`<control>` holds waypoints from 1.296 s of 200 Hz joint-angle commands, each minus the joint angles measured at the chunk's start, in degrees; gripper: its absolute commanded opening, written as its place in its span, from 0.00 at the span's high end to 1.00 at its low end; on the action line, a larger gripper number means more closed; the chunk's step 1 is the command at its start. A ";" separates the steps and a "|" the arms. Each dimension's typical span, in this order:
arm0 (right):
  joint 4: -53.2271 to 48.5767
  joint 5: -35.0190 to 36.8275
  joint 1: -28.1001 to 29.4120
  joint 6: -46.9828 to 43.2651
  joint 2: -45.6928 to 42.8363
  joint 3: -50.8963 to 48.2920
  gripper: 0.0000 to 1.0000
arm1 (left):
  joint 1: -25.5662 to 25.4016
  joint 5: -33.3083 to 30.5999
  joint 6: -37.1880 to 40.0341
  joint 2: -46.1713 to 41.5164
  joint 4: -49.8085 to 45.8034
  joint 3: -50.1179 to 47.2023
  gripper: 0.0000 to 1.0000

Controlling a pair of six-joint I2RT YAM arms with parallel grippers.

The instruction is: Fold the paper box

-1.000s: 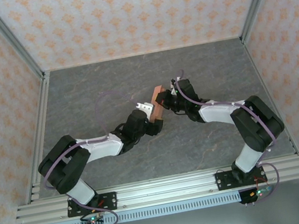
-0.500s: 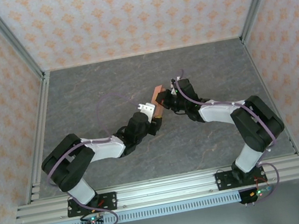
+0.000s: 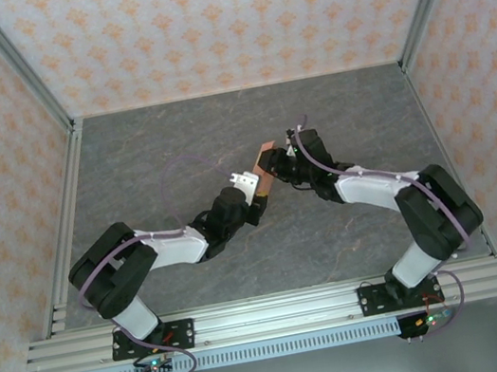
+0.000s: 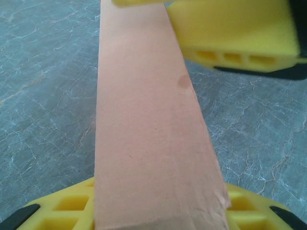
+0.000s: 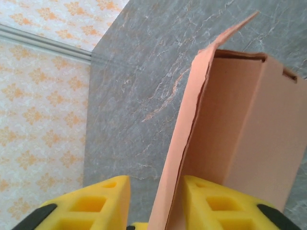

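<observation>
**A:** Where is the paper box (image 3: 265, 170)?
**B:** Standing on edge at the middle of the bench (image 3: 173, 141), between both claws.
**A:** Left claw (image 3: 260, 193)?
**B:** Clenched on it, a yellow pad (image 4: 230, 28) on each face.
**A:** Right claw (image 3: 276, 173)?
**B:** Released. Its jaws stand apart around the box's loose flap (image 5: 192, 115).

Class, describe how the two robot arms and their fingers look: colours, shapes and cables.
The left arm and right arm each have white shells between bulky black joints. A thin lilac cable loops along each. The fingers are bright yellow blocks with rectangular hollows, edged in black.
</observation>
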 commanded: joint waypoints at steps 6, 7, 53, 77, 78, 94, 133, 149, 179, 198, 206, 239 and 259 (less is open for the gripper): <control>-8.49 3.55 -0.99 -4.99 -8.29 0.38 0.61 | 0.05 0.98 3.75 -3.61 -1.37 -1.08 0.64; -8.76 3.60 -1.06 -5.09 -8.44 0.29 0.60 | 0.11 1.08 3.81 -3.79 -1.40 -1.13 0.64; -20.58 7.96 -6.47 -17.93 -19.93 -0.45 0.54 | 4.44 13.78 7.74 -7.40 -5.28 -0.78 0.67; -23.53 4.09 -9.30 -29.25 -20.27 0.99 0.53 | 7.88 21.13 9.93 -9.08 -9.13 0.50 0.69; -23.57 3.79 -9.43 -29.53 -20.28 1.03 0.53 | 8.02 21.44 10.02 -9.16 -9.28 0.59 0.69; -24.31 -0.44 -10.45 -39.41 -20.29 1.45 0.54 | 9.61 24.80 11.97 -10.51 -12.61 2.06 0.69; -21.59 -5.50 -12.15 -54.58 -20.26 -1.07 0.55 | 13.17 32.82 17.70 -11.95 -22.59 8.02 0.70; -19.09 -5.91 -12.49 -59.00 -20.29 -2.22 0.55 | 14.75 36.81 21.78 -12.37 -25.09 9.46 0.70; -15.33 -8.47 -13.10 -68.68 -23.80 -5.84 0.56 | 18.22 44.53 28.05 -12.11 -33.82 14.71 0.66; -14.63 -8.56 -13.34 -71.78 -24.60 -6.81 0.56 | 19.21 45.77 33.64 -11.62 -37.55 15.79 0.66; -14.37 -8.40 -13.34 -72.85 -24.13 -6.87 0.57 | 19.74 46.58 35.57 -11.30 -38.57 16.10 0.66; -14.05 -9.28 -13.34 -76.13 -21.49 -6.54 0.60 | 21.34 50.92 42.31 -8.02 -44.60 19.17 0.66; -16.17 -8.35 -13.34 -80.08 -20.98 -6.54 0.61 | 21.90 52.62 45.85 -5.90 -47.76 21.00 0.66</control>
